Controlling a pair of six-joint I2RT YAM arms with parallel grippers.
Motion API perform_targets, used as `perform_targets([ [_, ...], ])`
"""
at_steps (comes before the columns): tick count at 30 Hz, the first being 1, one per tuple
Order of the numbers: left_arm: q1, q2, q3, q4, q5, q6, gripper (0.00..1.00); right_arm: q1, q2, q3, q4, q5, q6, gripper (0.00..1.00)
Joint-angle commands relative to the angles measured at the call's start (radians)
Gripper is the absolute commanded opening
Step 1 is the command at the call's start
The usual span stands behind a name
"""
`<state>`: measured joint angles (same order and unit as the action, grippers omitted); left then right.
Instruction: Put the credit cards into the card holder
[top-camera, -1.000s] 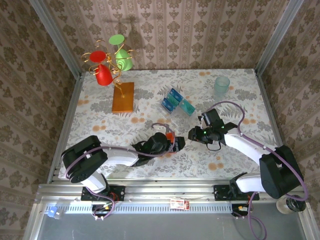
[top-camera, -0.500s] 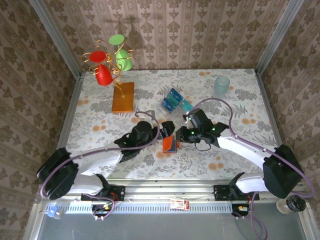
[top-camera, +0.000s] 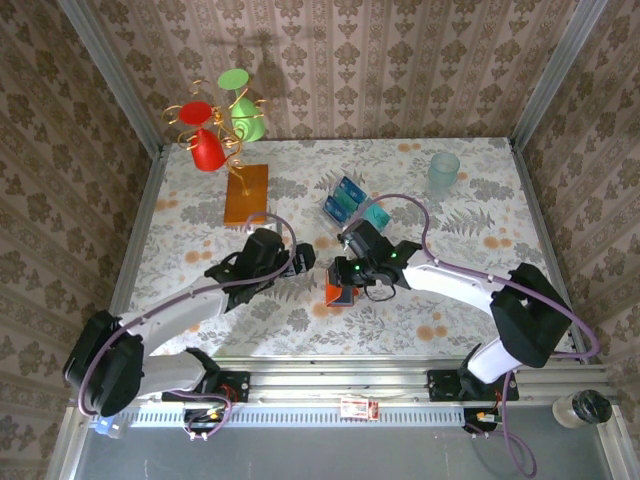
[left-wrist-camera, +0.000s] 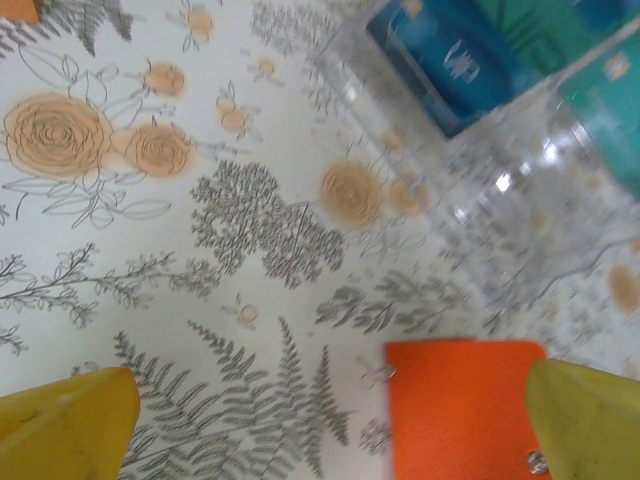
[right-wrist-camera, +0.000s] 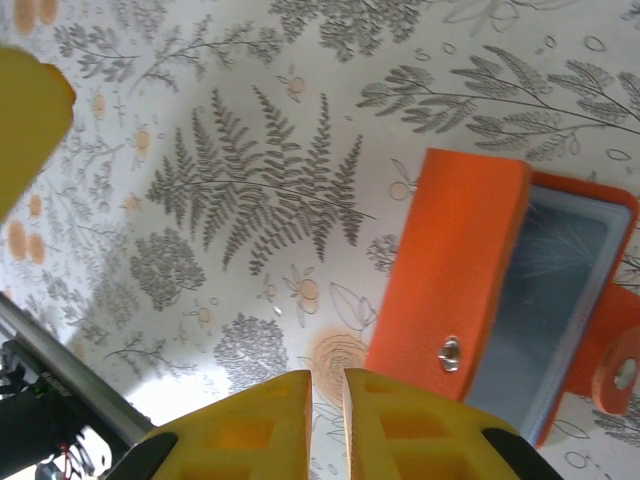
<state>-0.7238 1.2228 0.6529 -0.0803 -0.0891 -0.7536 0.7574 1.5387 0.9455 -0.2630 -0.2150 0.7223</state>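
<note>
**Wallet lies open between both hands, cards in their tray**

I see the left gripper (top-camera: 303, 258) spread as wide as it goes, holding nothing, hovering over the flowered table (left-wrist-camera: 150, 250). The orange wallet (right-wrist-camera: 470, 270) lies on the table, unfolded, its snap flap and clear pocket showing, just in front of the right gripper (right-wrist-camera: 327, 380). That gripper's fingers are nearly together with nothing between them. The blue and teal cards (left-wrist-camera: 455, 65) stand in a clear tray (left-wrist-camera: 520, 200), near the wallet.

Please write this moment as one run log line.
left gripper: open | right gripper: nearly shut, empty | card holder: lying open on table | credit cards: in clear box
</note>
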Motion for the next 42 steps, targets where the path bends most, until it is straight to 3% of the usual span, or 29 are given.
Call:
perform_targets([
  [1,0.004,0.033,0.057,-0.087,0.027,0.106,1.0,0.002,0.024,-0.046,0.02,0.041,0.021,0.15],
  [14,-0.064,0.225,0.168,-0.114,0.095,0.238,1.0,-0.013,0.04,-0.167,0.104,0.059,0.027,0.13],
  [24,-0.12,0.35,0.216,-0.098,0.106,0.253,1.0,-0.02,0.034,-0.203,0.142,0.047,0.036,0.13],
  [35,-0.142,0.403,0.193,-0.094,0.078,0.251,1.0,-0.021,0.02,-0.205,0.147,0.036,0.04,0.13],
  [42,-0.162,0.426,0.19,-0.15,0.0,0.245,1.0,-0.077,-0.11,-0.218,0.084,0.051,0.03,0.13],
])
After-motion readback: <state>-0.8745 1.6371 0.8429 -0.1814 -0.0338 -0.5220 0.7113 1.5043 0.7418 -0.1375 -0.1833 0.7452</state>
